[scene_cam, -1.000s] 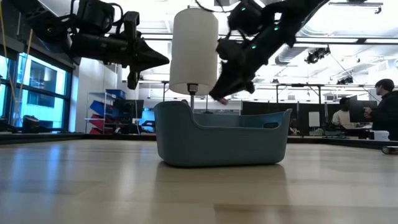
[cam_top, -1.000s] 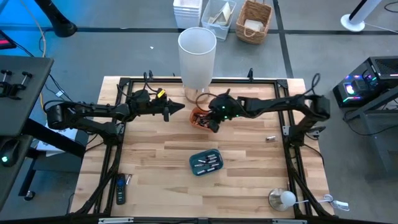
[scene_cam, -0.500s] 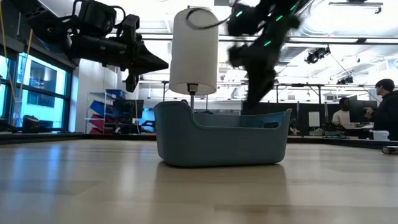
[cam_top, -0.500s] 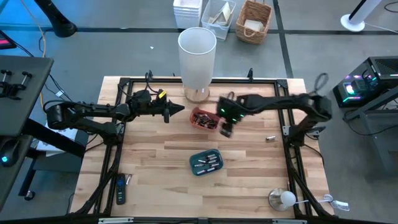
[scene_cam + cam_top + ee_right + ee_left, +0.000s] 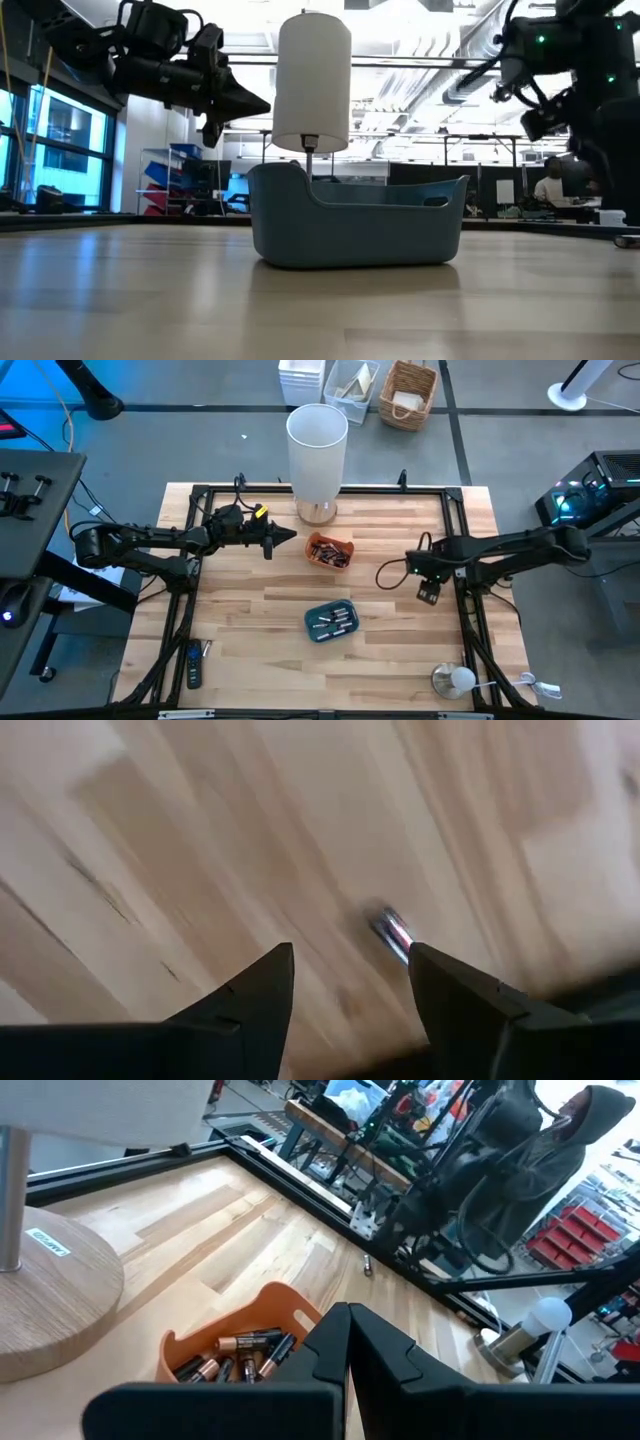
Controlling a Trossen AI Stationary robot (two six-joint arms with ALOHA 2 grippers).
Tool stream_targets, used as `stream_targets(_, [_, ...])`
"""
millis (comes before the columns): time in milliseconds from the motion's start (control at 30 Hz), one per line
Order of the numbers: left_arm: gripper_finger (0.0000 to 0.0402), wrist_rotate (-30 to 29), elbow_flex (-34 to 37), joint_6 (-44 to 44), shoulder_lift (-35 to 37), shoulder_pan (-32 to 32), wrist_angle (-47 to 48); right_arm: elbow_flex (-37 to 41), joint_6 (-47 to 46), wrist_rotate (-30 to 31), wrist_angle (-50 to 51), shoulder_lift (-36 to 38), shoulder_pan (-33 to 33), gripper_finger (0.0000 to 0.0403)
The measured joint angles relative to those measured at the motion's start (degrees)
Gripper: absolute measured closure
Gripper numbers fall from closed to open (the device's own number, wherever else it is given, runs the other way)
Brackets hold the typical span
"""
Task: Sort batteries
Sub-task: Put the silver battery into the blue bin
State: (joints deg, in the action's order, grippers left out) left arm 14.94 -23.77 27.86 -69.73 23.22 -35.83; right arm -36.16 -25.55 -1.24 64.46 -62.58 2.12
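Observation:
An orange tray [image 5: 329, 550] holds copper-brown batteries [image 5: 243, 1348]. Nearer the front, a blue tray [image 5: 331, 620] holds several more. My left gripper [image 5: 288, 537] hovers shut just left of the orange tray, above the table. My right gripper [image 5: 428, 596] stands open near the table's right edge, its fingers pointing down. In its wrist view a single silvery battery [image 5: 392, 932] lies on the wood just beyond the open fingers [image 5: 455, 995]. In the high view that loose battery is hidden under the gripper.
A tall lamp with a white shade [image 5: 317, 445] stands on a round wooden base [image 5: 50, 1290] behind the orange tray. A black remote-like bar [image 5: 194, 665] lies near the front left, a bulb lamp [image 5: 455, 680] at the front right. Black frame rails [image 5: 462, 560] edge the table.
My right gripper has left the orange tray and swung quickly toward the table's right edge and a little nearer the front, ending over the loose battery. The orange tray now shows uncovered. My left gripper has kept still.

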Motion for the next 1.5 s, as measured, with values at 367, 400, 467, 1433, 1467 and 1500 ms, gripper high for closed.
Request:
stream_targets(367, [0.0402,-0.6,0.0,0.4,0.0,0.0,0.5,1.9,-16.8,6.8,-2.1,-14.8,2.0,0.0210])
stream_targets(400, [0.0402,-0.9,0.0,0.4,0.0,0.0,0.5,1.9,-17.4,6.8,-2.0,-16.1,2.3,0.0210])
stream_targets(467, [0.0402,-1.0,0.0,0.4,0.0,0.0,0.5,1.9,-18.5,6.8,-2.0,-18.5,2.8,0.0210])
stream_targets(1433, [0.0401,-1.2,0.0,0.6,0.0,0.0,0.3,2.8,-16.1,-4.8,-7.4,-22.8,11.7,0.0368])
stream_targets(1467, [0.0402,-1.2,0.0,1.0,0.0,0.0,-0.2,1.7,-16.5,-4.8,-7.2,-23.0,11.3,0.0368])
stream_targets(1500, [0.0402,-1.2,0.0,1.6,0.0,0.0,-0.9,0.4,-16.4,-5.0,-6.9,-23.1,11.1,0.0368])
